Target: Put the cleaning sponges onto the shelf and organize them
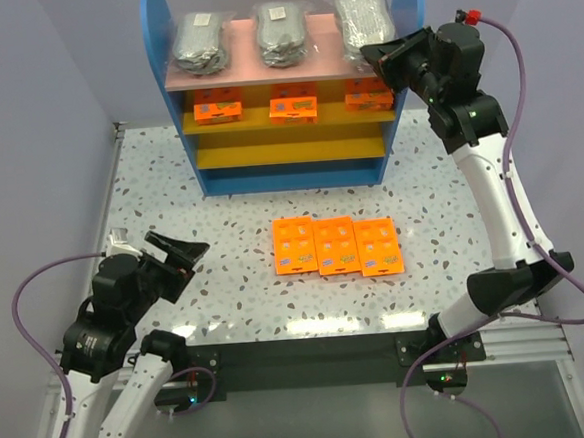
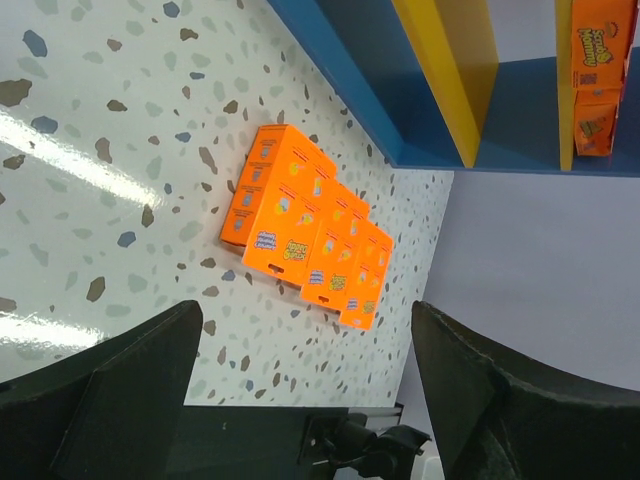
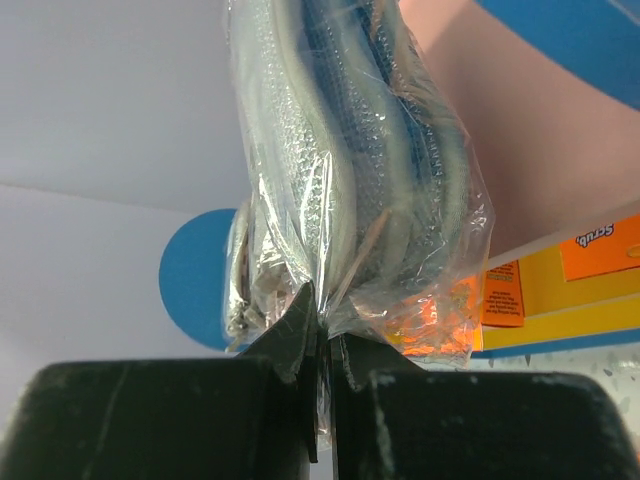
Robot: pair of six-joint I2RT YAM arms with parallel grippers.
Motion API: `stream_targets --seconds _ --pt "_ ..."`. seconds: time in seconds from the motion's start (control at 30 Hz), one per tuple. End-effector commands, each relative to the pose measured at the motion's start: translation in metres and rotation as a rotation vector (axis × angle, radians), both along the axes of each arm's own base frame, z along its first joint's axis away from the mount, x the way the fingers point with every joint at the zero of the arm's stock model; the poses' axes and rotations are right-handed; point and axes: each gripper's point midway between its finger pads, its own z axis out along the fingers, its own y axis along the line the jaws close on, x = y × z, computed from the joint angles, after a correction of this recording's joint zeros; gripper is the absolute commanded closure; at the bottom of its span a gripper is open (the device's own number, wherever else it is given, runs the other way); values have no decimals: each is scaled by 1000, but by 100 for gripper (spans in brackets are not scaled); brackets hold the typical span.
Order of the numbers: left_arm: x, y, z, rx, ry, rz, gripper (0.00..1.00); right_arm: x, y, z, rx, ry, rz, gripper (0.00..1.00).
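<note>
1. R end effector (image 3: pixel 322 325): clamped on film edge of scrub-pad bag (image 3: pixel 340 150), at right end of shelf (image 1: pixel 157 48) top board.
2. Bag: prob. light, soft, slippery; pinch the film, not the pads.
3. L end effector (image 2: pixel 305 320): fingers apart, empty, over tabletop (image 1: pixel 169 177).

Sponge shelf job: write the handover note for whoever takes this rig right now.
Left gripper: open, empty, above the left of the table.
Right gripper: shut on the edge of the third bag, at the right end of the pink top board of the shelf. I cannot tell whether it rests there yet.
Done: two bags lie on the top board, and three orange packets are on the upper yellow board.
Left: release the third bag, then shelve the three table packets, which are in a row.
</note>
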Motion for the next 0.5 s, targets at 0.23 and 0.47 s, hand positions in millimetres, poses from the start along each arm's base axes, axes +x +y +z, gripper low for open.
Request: stream_targets --seconds 0.23,0.47 --pt "4 -12 4 -16 -37 -69 8 21 -7 12 38 -32 -63 94" --pt "5 -15 5 -17 -46 -83 5 18 -5 22 46 -70 -47 50"
